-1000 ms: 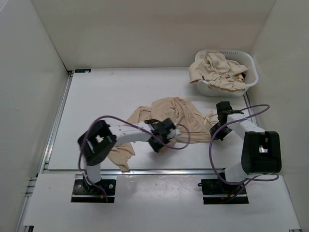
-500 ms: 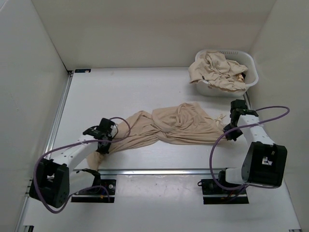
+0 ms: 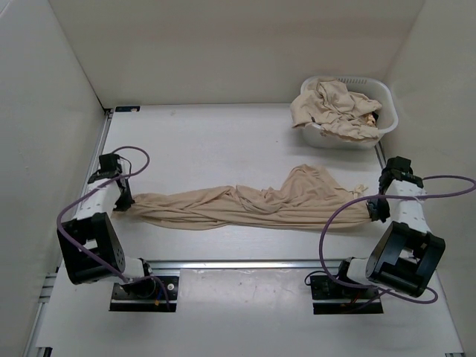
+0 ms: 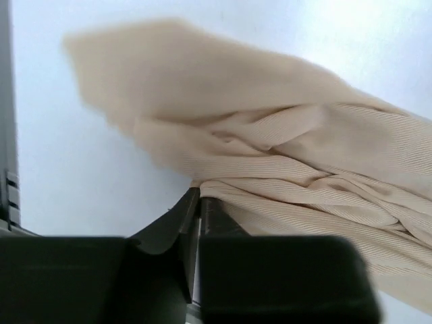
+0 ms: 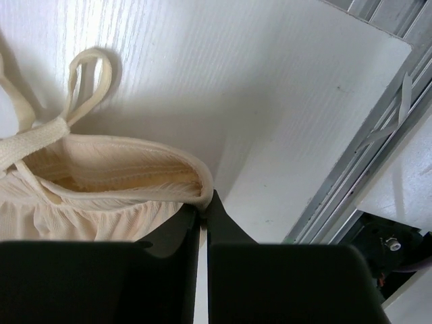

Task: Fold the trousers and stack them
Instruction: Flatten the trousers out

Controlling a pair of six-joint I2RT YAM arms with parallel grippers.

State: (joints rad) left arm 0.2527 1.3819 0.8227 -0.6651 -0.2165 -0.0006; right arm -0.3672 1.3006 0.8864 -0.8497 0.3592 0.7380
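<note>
A: Status on trousers (image 3: 245, 204)?
B: Pulled out long across the table (image 3: 208, 141), near the front edge, left to right. Waistband at right, so presumably leg end at left.
A: Left gripper (image 3: 123, 201)?
B: Clamped on the left end, with fabric bunched between closed jaws in the wrist view. Right gripper (image 3: 377, 208) pinched on the waistband hem, just beside the drawstring (image 5: 37, 143).
A: Why opposite ends?
B: Likely to tension the cloth and flatten it before folding. Not fully flat: long ridges through the middle, a hump toward the waist.
A: Stack spot?
B: Cannot tell. More beige garments (image 3: 335, 108) heaped in the laundry basket (image 3: 390, 111) at the far right corner, well apart from this pair.
A: Progress?
B: Early. Spread only, no fold made. Next, probably bring one end over the other. Risk of thin fabric slipping or twisting if slackened unevenly.
</note>
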